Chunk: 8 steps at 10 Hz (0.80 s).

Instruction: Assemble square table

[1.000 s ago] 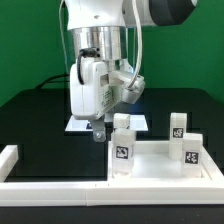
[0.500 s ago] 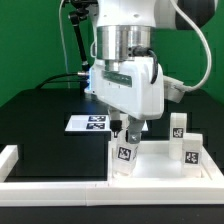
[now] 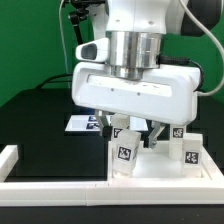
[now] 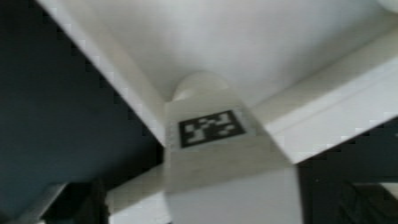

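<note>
Above the front leg block (image 3: 123, 153) | your hand (image 3: 132, 136) hovers, fingers (image 4: 68, 200) spread either side, not touching (wrist view) | block stands tilted on the square table (image 3: 160, 170), tag forward.

Legs (image 3: 123, 155): white plastic, smooth, matt, with printed black-and-white tags. Slab (image 3: 160, 170): white plastic, smooth, faint sheen. Worktop (image 3: 45, 125): black, matt. Border wall (image 3: 20, 160): white, smooth. Arm housing (image 3: 135, 95): white glossy plastic, metallic grey collar above.
</note>
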Each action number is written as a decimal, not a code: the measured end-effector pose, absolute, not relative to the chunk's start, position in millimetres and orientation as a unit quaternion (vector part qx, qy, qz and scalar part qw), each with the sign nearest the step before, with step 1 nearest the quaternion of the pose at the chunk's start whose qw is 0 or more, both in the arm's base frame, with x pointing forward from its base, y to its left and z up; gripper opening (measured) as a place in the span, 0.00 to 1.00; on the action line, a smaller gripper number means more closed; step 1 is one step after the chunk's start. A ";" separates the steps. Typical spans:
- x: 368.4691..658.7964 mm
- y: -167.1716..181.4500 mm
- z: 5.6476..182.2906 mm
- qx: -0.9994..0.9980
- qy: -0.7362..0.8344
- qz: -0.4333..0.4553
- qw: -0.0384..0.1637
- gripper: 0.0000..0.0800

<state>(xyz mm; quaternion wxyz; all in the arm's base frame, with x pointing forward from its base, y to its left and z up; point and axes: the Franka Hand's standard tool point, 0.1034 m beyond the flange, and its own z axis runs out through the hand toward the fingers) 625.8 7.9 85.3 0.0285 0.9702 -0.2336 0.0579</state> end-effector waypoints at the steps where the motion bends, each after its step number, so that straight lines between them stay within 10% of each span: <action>1: 625.1 7.9 84.9 0.969 -0.238 0.055 0.028 0.81; 2: 624.0 6.1 84.9 0.969 -0.240 0.048 0.028 0.81; 5: 617.7 2.1 84.5 0.969 -0.245 0.013 0.027 0.36; 8: 611.4 -19.1 86.3 0.955 -0.287 -0.074 0.027 0.36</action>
